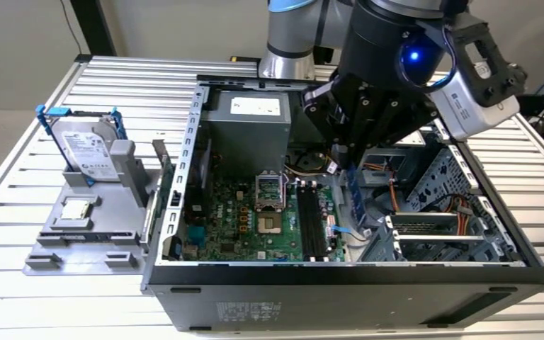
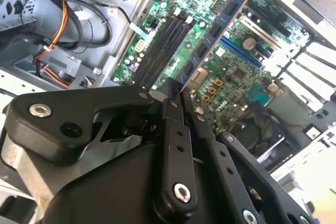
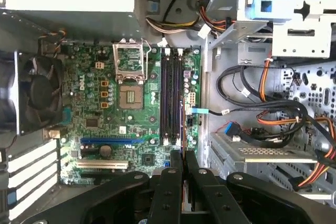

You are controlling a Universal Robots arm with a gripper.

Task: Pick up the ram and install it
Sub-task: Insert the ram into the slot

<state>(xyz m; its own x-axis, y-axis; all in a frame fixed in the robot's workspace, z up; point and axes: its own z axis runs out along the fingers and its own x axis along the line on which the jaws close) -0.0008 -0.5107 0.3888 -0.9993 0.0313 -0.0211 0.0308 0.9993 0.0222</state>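
Second wrist view shows the black hand [image 2: 177,92] clamped on the middle of the long, thin, dark circuit-board ram [image 2: 215,30], held over the green motherboard [image 2: 176,69] near its black slots [image 2: 163,45]. It looks light, stiff and fragile, best gripped by its flat faces.

I see the ram [image 2: 216,32] as a long, thin dark board with a row of black chips. Its middle is pinched in the tool [image 2: 182,97], and it stands on edge over the motherboard [image 2: 231,74], parallel to the black slots [image 2: 163,45].
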